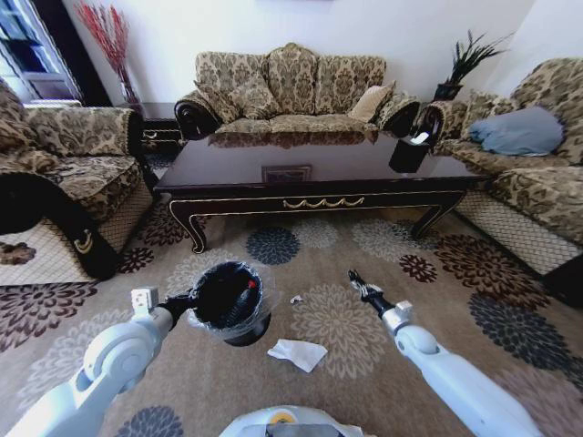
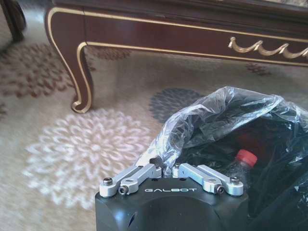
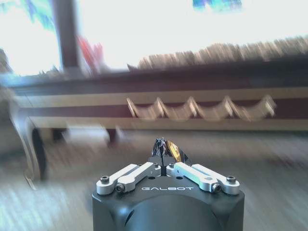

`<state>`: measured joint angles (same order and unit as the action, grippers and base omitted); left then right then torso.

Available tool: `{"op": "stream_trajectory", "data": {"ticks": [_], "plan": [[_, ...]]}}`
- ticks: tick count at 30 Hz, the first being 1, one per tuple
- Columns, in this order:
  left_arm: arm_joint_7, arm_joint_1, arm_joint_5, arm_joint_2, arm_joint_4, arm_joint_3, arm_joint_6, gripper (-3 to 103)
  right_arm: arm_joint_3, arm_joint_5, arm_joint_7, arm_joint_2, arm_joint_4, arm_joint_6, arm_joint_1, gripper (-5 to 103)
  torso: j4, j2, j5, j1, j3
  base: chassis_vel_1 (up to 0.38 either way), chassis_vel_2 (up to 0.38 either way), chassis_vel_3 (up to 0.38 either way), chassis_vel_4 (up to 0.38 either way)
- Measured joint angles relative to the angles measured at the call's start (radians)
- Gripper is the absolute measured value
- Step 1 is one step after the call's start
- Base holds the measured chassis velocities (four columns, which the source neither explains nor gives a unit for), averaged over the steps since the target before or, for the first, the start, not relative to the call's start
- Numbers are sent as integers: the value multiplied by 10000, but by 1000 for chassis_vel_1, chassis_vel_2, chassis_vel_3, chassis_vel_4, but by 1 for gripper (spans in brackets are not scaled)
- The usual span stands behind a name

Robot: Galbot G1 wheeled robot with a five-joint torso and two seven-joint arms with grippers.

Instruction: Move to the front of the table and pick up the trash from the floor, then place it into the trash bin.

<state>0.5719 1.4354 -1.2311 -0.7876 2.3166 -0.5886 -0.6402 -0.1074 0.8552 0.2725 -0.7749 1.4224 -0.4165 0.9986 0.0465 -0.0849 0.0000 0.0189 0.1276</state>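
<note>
Crumpled paper (image 1: pixel 297 354) lies nearest us on the floor (image 1: pixel 364 382). Our right hand (image 3: pixel 165 154) pinches the dark wrapper (image 3: pixel 168 149); our left hand (image 2: pixel 164 166) grips the bin's bag (image 2: pixel 211 120). We judge so thin a pinch could drop the wrapper short of the trash bin (image 1: pixel 228 300).

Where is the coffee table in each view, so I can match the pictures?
Head view: the table spans the upper middle, beyond the left hand gripping the trash bin and the right hand holding a wrapper.
Left wrist view: front rail and one leg along the top.
Right wrist view: front rail across the middle.
Shared landmark: the gold ornament on its front edge.
</note>
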Motion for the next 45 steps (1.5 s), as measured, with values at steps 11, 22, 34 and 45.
{"op": "stream_trajectory", "data": {"ticks": [11, 22, 34, 45], "plan": [[187, -533, -746, -135, -266, 467, -41, 4, 972, 1310, 574, 541, 2373, -453, -1939, 1, -3, 0, -3, 0, 1, 0, 0, 0, 0], [192, -1146, -906, -104, -752, 729, -99, 4, 2719, 511, 184, 567, 4744, -330, -3123, 1, 0, 0, 0, 1, 1, 0, 0, 0, 0], [168, -1742, -904, -252, -1328, 1245, -74, 4, 4477, -1382, 1109, 155, 4357, -633, -3591, 1, 1, 0, 0, 0, 1, 0, 0, 0, 0], [152, -1898, -864, -296, -1499, 1325, -59, 4, 5977, -2027, 1594, -529, 3311, -809, -4154, 1, 0, 0, -1, 0, 1, 0, 0, 0, 0]]}}
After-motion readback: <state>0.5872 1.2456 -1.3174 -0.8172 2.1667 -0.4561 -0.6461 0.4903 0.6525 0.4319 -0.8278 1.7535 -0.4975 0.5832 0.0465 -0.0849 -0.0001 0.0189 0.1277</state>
